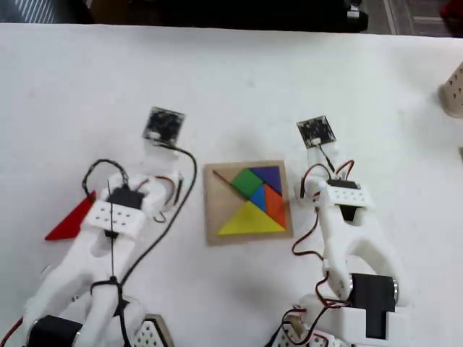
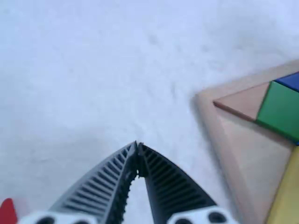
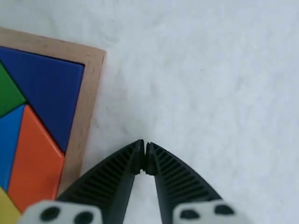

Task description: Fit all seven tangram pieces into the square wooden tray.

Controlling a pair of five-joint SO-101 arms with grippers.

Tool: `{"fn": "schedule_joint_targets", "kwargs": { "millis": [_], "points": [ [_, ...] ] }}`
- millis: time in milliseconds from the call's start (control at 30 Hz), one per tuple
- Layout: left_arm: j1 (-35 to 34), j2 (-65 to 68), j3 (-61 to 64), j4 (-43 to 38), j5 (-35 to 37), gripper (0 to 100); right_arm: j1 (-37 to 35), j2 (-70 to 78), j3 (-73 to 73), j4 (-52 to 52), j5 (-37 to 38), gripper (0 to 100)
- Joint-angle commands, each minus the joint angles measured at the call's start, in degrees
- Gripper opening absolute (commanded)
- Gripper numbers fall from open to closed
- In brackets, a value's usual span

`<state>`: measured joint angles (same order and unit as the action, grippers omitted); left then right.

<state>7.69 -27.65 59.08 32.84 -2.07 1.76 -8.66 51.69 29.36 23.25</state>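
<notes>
The left claw (image 2: 138, 147) and right claw (image 3: 144, 145) are closed on nothing. The red triangle (image 1: 70, 221) looks light, rigid, slick; pinch across two edges.

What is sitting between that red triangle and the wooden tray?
In the high view, the left arm and its black cable stand between the red triangle and the wooden tray.

Part-filled tray (image 1: 217, 210); red triangle (image 1: 71, 220) outside
</notes>
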Motion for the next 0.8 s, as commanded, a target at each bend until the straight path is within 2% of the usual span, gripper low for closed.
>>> {"fn": "schedule_joint_targets", "kwargs": {
  "millis": [0,33,167,267,533,767],
  "points": [
    [-4.18,-2.15,-2.73,-0.44,0.18,2,-0.57,-0.22,-2.64,1.27,0.70,1.8],
    [-4.18,-2.15,-2.81,0.79,-0.53,2,-0.57,-0.22,-2.64,1.27,0.70,1.8],
    [-4.00,-2.59,-3.08,5.10,-10.64,2,-0.57,-0.22,-2.64,1.27,0.70,1.8],
    [-4.97,-2.68,-2.73,6.59,-14.24,2,-0.57,-0.22,-2.64,1.45,0.70,1.8],
    [-14.29,-2.15,-2.64,6.42,-13.54,2,-0.31,-3.82,-2.46,6.64,0.44,1.8],
    [-18.86,-2.15,-1.41,4.75,-13.54,2,-0.66,-14.99,8.00,4.62,0.70,1.8]
  ]
}}
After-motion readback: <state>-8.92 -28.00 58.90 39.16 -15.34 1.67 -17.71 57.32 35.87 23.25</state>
